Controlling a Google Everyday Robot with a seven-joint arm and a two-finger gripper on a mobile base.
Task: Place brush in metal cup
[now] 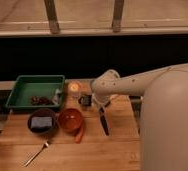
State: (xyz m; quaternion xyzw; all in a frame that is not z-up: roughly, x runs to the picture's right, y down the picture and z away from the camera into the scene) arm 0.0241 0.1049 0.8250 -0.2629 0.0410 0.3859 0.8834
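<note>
The brush (104,123) is a long slim black tool that slants down over the wooden table, its top end under my gripper (100,106). The gripper sits at the end of the white arm reaching in from the right and is shut on the brush's upper end. The metal cup (85,100) is small and dark inside. It stands just left of the gripper, between the pale yellowish cup (74,89) and the orange bowl (69,119). The brush's pale head is hidden.
A green tray (22,84) with some dark bits stands at the back left. A dark bowl (41,123) holding a blue block sits left of the orange bowl. A silver fork (37,153) lies near the front edge. An orange strip (79,134) lies beside the orange bowl.
</note>
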